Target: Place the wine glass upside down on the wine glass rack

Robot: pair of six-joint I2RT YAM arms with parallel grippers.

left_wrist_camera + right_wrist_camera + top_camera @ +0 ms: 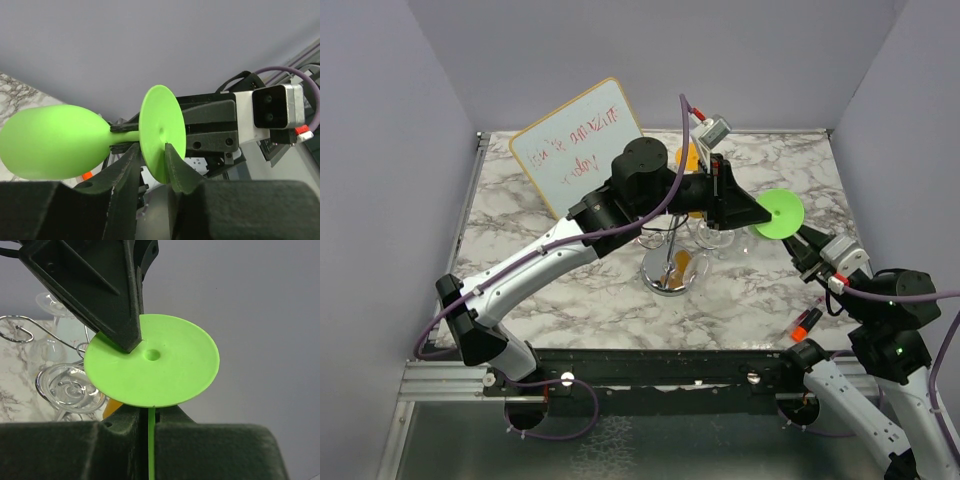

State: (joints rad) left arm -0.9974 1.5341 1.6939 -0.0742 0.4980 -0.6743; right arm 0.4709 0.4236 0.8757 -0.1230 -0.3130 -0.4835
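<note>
Wine glass [55, 142] horizontal, stem level, foot facing right gripper [150, 414]

Robot test lab, plain lavender walls [380, 150], marble-print tabletop [570, 290], aluminium rail [440, 381]

I see the wine glass rack [669, 272] mid-table [770, 295], with the whiteboard [582, 145] leaning behind it to the left; right of the rack the wine glass [780, 213] lies sideways in the air, its foot inside the left gripper [151, 152]; the right gripper [800, 245] meets it from the right.
</note>
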